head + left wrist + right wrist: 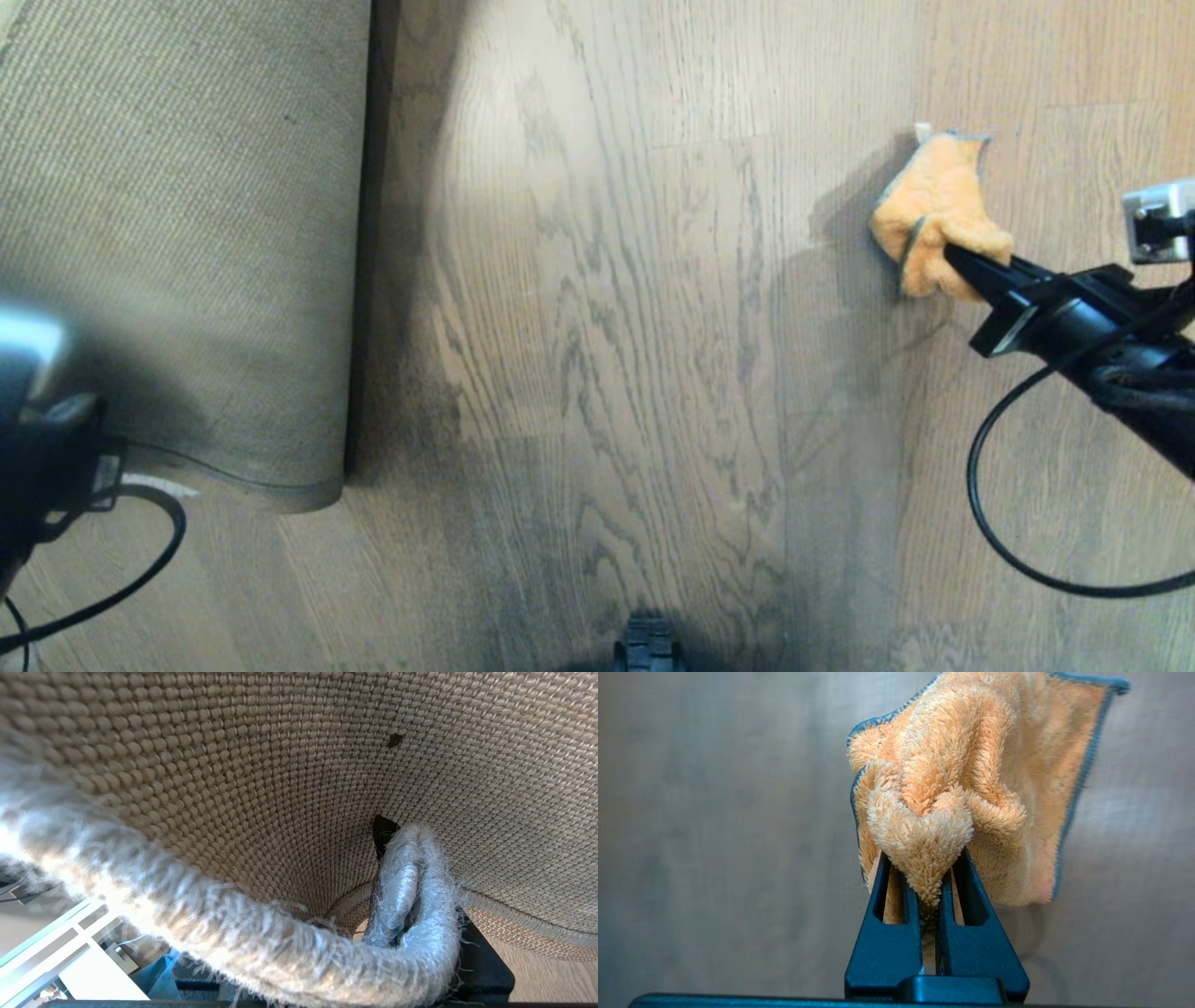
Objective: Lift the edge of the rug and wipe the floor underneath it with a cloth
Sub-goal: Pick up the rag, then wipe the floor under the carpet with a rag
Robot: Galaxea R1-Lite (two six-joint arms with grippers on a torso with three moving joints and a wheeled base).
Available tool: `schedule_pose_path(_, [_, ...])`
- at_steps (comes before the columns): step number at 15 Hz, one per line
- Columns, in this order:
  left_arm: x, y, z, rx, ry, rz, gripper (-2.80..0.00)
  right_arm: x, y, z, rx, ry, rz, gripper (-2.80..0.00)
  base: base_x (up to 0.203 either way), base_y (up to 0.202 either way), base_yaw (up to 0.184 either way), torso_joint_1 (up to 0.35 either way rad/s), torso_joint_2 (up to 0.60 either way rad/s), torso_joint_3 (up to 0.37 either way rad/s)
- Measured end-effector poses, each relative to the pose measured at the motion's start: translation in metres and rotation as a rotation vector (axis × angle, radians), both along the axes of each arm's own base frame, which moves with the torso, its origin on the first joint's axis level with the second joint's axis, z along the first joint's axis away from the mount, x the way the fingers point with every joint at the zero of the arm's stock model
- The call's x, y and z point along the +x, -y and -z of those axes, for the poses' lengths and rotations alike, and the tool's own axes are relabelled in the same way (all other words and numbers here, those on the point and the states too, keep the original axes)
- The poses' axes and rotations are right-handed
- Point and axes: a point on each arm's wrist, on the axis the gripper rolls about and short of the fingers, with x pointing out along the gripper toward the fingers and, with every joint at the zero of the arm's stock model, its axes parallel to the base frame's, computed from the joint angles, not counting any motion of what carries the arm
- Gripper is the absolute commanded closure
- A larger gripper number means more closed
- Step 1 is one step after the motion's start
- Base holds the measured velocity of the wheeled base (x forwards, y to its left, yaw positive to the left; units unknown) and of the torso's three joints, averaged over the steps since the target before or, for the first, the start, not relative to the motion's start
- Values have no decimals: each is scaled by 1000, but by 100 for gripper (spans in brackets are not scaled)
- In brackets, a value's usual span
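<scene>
The wiping step is in hand. At the left of the head view the rug edge [280,280] is folded up, tan backing showing, with the left pincer [397,877] clamped on its fuzzy border. At the upper right the right pincer [962,257] is closed tight on a bunched fold of the cloth [934,210], which hangs against the floor [607,327], well apart from the rug. The next move probably calls for sweeping the cloth leftward over the bared planks. Only the left wrist view shows the grip on the border; the head view and the right wrist view both show the pinched fold.
</scene>
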Motion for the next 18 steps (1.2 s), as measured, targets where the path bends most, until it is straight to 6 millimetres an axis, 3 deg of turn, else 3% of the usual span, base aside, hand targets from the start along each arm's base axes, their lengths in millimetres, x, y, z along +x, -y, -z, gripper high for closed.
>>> schedule_pose_path(9, [-8, 1, 1, 3, 5, -2, 0, -44, -95, 11, 14, -43, -414, 0, 0, 0, 0, 0, 0, 0])
schedule_pose_path(13, [-10, 1, 0, 4, 10, -2, 0, -45, -137, 17, 25, -78, -552, 0, 0, 0, 0, 0, 0, 0])
schedule_pose_path(18, [-11, 1, 0, 4, 10, -3, 0, -42, -207, 30, 35, -83, -709, 0, 0, 0, 0, 0, 0, 0])
